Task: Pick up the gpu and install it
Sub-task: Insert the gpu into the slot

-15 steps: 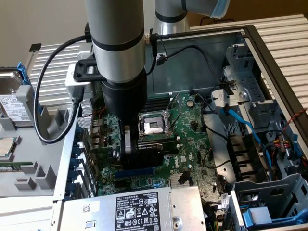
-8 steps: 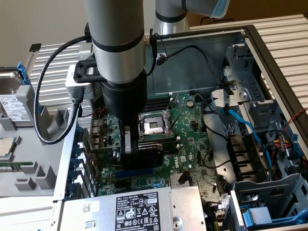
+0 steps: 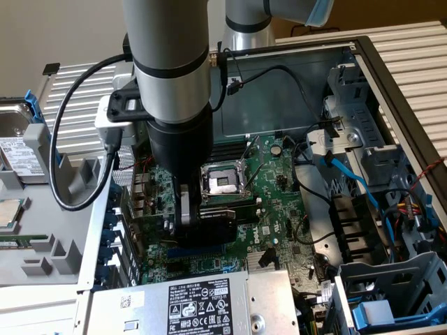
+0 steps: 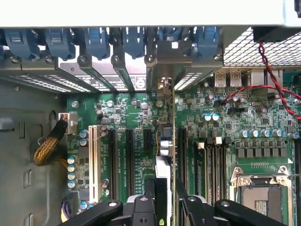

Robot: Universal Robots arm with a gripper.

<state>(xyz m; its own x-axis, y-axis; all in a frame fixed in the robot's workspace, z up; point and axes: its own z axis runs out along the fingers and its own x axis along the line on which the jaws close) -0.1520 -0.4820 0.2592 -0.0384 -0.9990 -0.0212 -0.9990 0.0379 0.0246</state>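
- Between the fingers of your hand [image 4: 164, 197] sits the gpu [image 4: 162, 165], seen edge-on in the wrist view; the two dark fingers [image 4: 149, 190] press against its two faces, so the hand is pinching the card.
- You can see the gpu [image 3: 223, 215] in the exterior view at the centre of the frame as a glossy black shroud. It is low over the motherboard [image 3: 279, 195] and just below the CPU socket [image 3: 222, 180] in the picture.
- Your hand [image 3: 192, 216] comes straight down from the thick grey arm [image 3: 171, 63], which takes up the upper left-centre of the exterior view.
- From the wrist view you find the card running in line with the long black expansion slots [image 4: 128, 160] on the motherboard [image 4: 127, 113]. Whether its lower edge is in a slot cannot be told.
- Ahead of the card, a row of blue latches [image 4: 99, 40] lines the rear wall of the case.
- A red and black twisted wire [image 4: 273, 75] crosses the board beyond the CPU socket [image 4: 261, 193], and a braided yellow cable [image 4: 49, 146] lies on the opposite side.
- At the lower centre of the exterior view you have the labelled power supply [image 3: 202, 307], and a blue cable [image 3: 349, 178] at the exterior view's right.
- A hard drive [image 3: 17, 150] sits at the exterior view's far left, outside the case [image 3: 391, 77].
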